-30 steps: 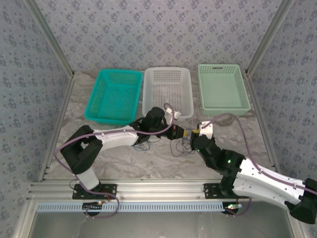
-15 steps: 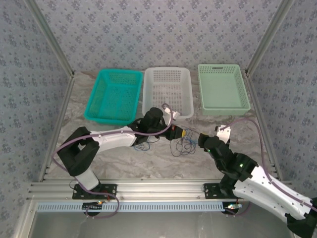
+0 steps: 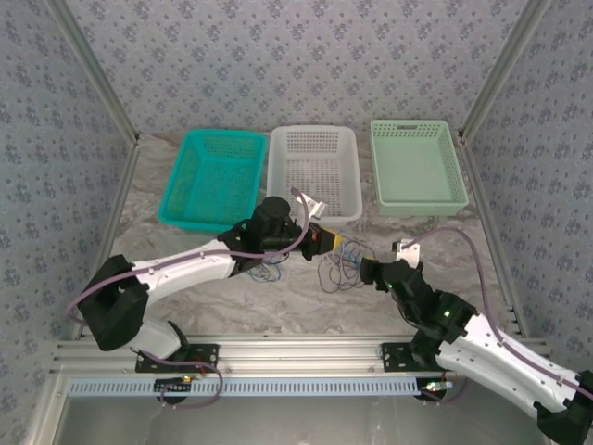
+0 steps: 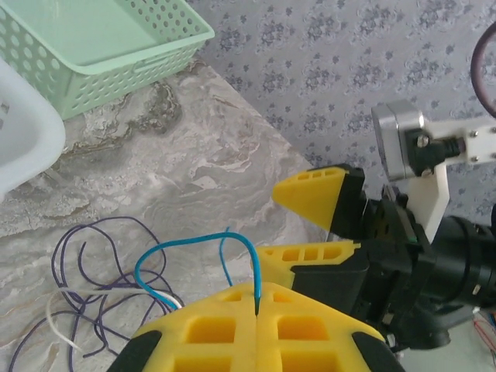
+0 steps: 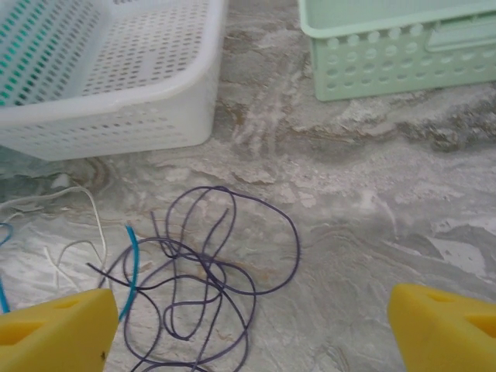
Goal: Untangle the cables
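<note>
Since both my arms reach in from the near edge of the worktop [image 3: 232,301], the action sits mid-table, slightly right of centre. My left gripper [image 4: 256,310] is clenched, yellow pads flat together, with the blue cable [image 4: 194,246] pinched in the seam. Its loop arches out ahead of the fingers. My read is that this is an anchor hold, with one strand fixed so the others can be drawn off it. A pale strand runs in beside the blue one at the pads, and I cannot tell if it is caught too.

My right gripper [image 5: 248,314] is spread wide and grasps nothing. It faces the tangle. In the left wrist view it is just past the blue loop, jaws towards my left fingers. That looks like a set-up to take a second strand, though I cannot tell if its lower finger touches the surface.

Ahead of it, the dark cable [image 5: 205,271] lies in loose overlapping loops on the bare marble. A blue end crosses its left side. The cream cable [image 5: 81,203] trails further left, towards the white basket's near wall. The strands overlap, so I judge the untangling barely started.

Along the far edge stand the teal basket [image 3: 215,215], the white basket [image 3: 345,185] and the green basket [image 3: 417,202], running left to right. All three cables lie on the worktop just in front of the white one, none in a basket.
</note>
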